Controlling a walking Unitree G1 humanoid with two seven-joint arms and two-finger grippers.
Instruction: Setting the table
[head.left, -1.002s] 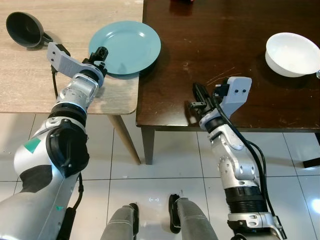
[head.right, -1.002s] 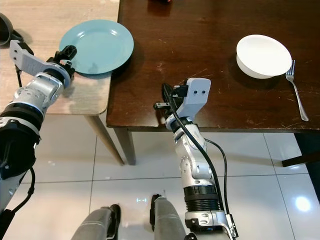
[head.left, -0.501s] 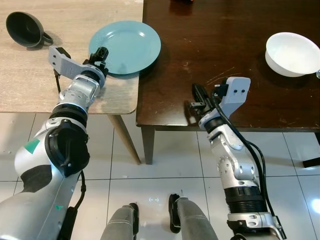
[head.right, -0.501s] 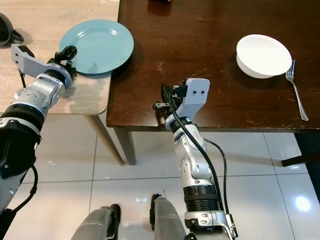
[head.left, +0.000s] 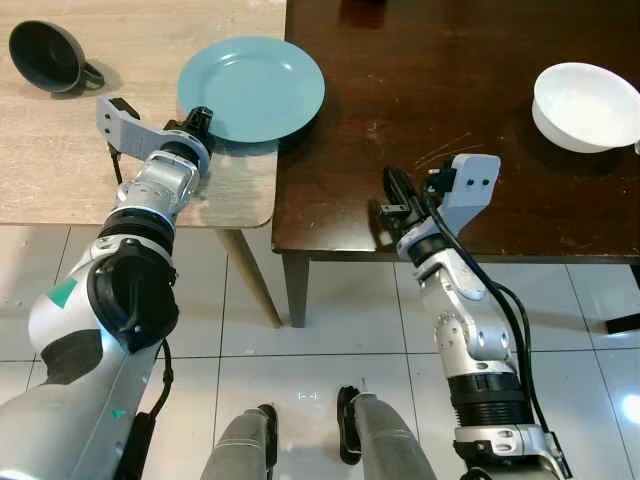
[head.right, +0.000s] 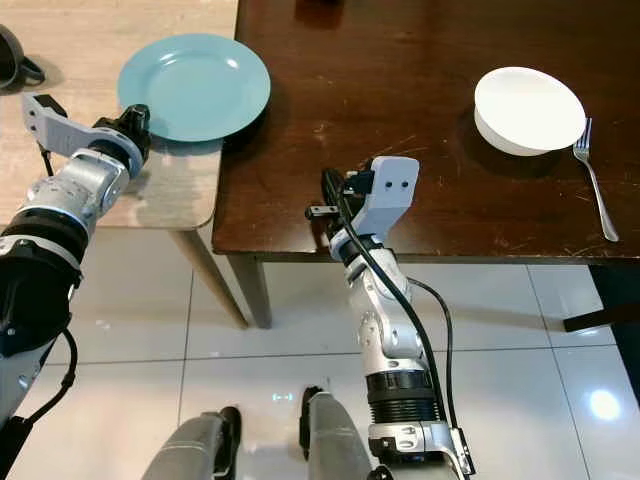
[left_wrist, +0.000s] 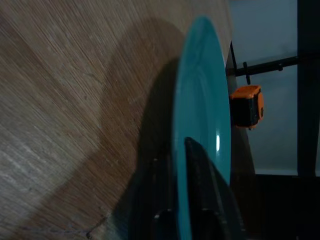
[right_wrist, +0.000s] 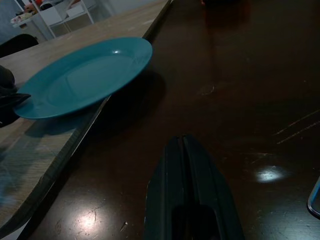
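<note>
1. The left tool (head.left: 201, 117) pinches the near rim of the teal plate (head.left: 252, 88); in the left wrist view one black finger (left_wrist: 200, 175) lies over the rim and the other sits under it, so it is clamped on the plate.
2. Against half a second ago, the plate sits slightly further from the robot and more toward the dark surface (head.left: 450, 110); its near edge is lifted, with a shadow beneath it on the light wooden surface (head.left: 90, 150), where earlier it lay flat.
3. The plate straddles the seam; most of it is over the light surface, and its right edge reaches over the dark one.
4. The right tool (head.left: 392, 188) rests low over the dark surface near its front edge, well apart from the plate; its fingers (right_wrist: 187, 175) are pressed together with nothing between them; it has not moved since the earlier frames.
5. The white bowl (head.right: 529, 110) stands at the far right of the dark surface; a fork (head.right: 594, 180) lies just beside it on its right.
6. A dark cup (head.left: 45, 57) stands at the far left of the light surface, well apart from the plate.
</note>
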